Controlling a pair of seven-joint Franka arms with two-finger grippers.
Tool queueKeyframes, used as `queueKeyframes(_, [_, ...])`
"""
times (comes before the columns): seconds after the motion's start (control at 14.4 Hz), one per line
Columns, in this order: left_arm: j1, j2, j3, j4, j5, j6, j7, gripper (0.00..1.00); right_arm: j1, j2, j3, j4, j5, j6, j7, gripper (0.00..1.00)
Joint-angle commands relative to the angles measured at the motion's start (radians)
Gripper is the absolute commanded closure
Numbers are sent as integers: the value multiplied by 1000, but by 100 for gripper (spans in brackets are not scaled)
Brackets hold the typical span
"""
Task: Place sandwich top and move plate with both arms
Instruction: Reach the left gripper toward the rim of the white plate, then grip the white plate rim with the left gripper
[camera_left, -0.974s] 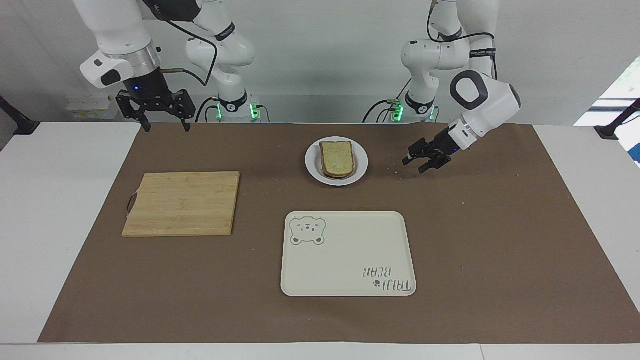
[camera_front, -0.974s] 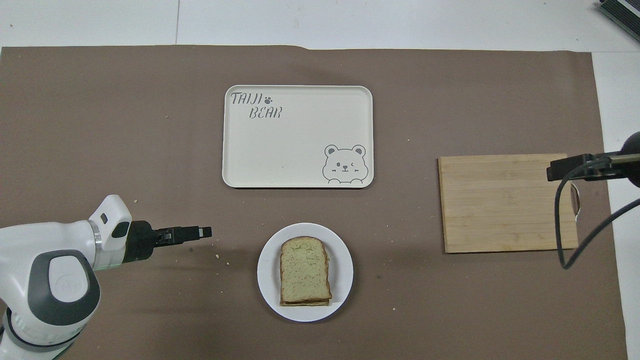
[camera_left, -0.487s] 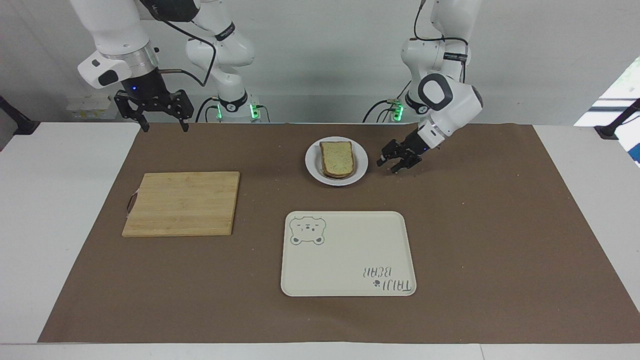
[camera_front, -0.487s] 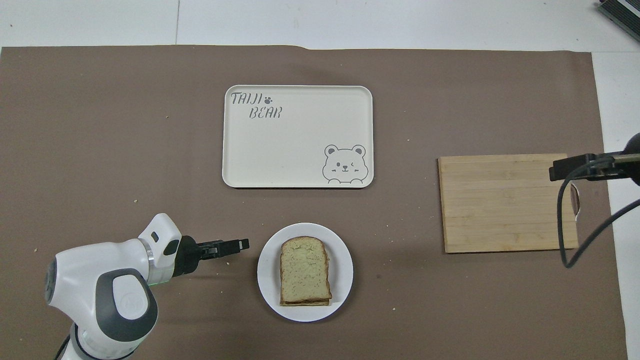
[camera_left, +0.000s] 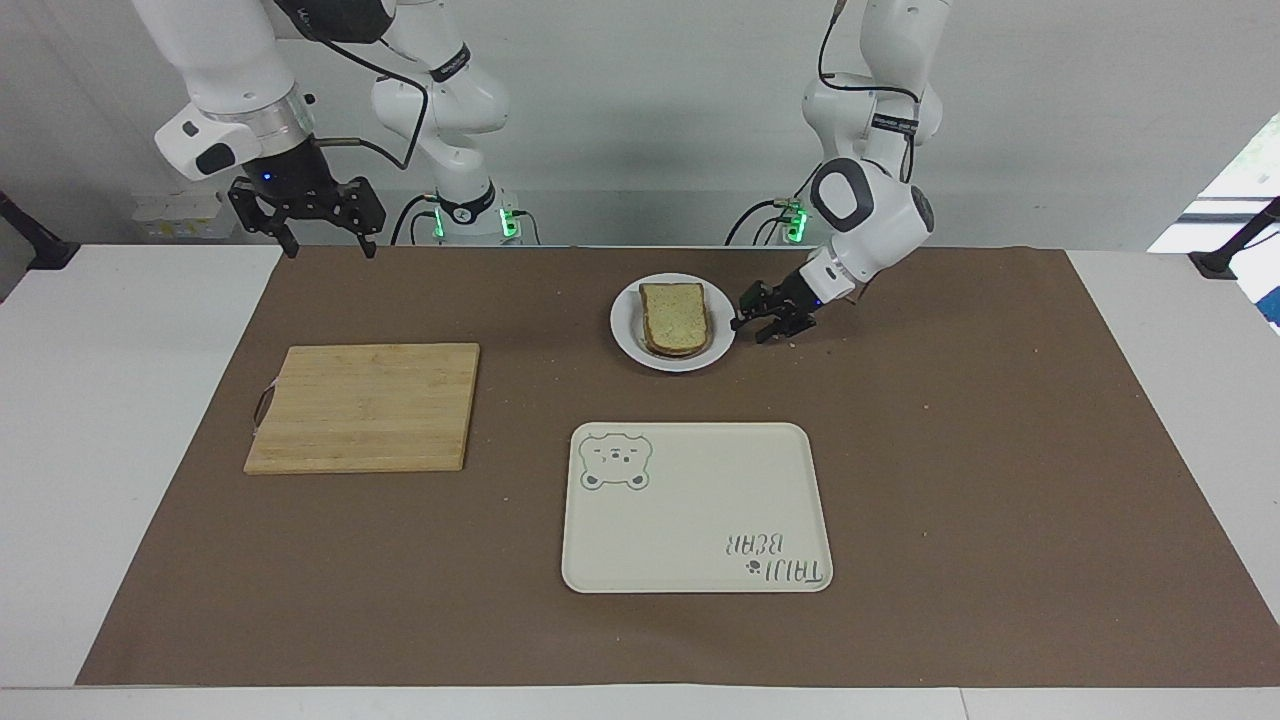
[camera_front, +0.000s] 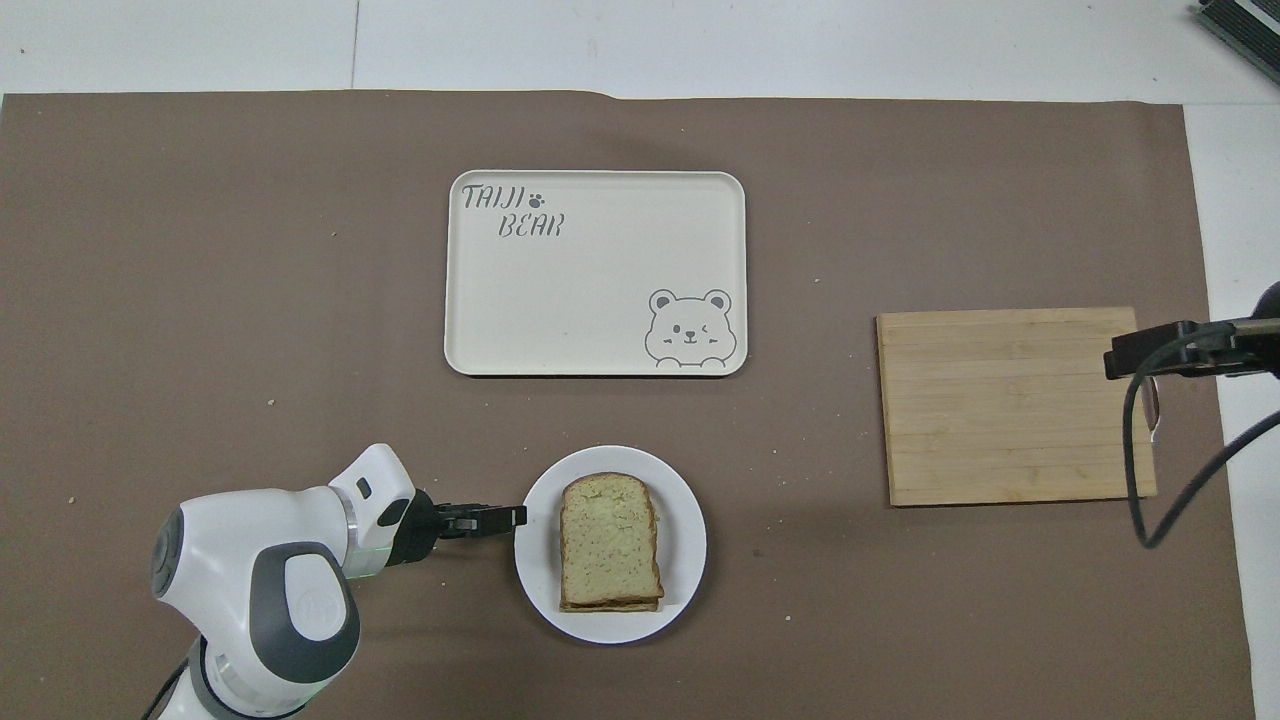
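Facing view shows you the left tool (camera_left: 752, 327) low over the brown mat, angled down from its bent arm, its tips right at the rim of the plate (camera_left: 628, 340) on the side toward the left arm's end — whether they touch it you cannot tell. Its fingers stand apart with nothing between them. The right tool (camera_left: 320, 240) hangs high over the mat's edge near the right arm's base, fingers spread wide and empty.

The sandwich top (camera_left: 676, 314) lies on the stack of bread on the plate. You have the tray (camera_left: 700, 500) with the bear drawing farther from the robots than the plate, with bare mat between them — and the wooden cutting board (camera_left: 365, 407) well apart toward the right arm's end of the worktop. Crumbs dot the mat by the left tool.
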Motion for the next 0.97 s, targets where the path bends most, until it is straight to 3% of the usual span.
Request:
queueKeyframes(0.0, [-64, 12, 14, -15, -19, 28, 27, 41, -1, -12, 2, -5, -15, -10, -27, 0])
queueKeyframes(0.28, [-78, 26, 14, -15, -19, 28, 28, 46, -1, -13, 2, -5, -15, -10, -27, 0])
queueKeyframes(0.42, [-78, 26, 14, -15, -19, 26, 28, 56, -1, -12, 2, -5, -15, -10, -27, 0])
queueKeyframes(0.56, [-79, 26, 14, -15, -19, 24, 28, 78, -1, -12, 2, -5, -15, -10, -29, 0])
queueKeyframes(0.63, [-79, 26, 14, -15, -19, 21, 27, 98, -1, -12, 2, -5, -15, -10, -29, 0])
queueKeyframes(0.9, [-79, 26, 14, -15, -19, 14, 17, 100, -2, -12, 2, -4, -17, -10, -29, 0])
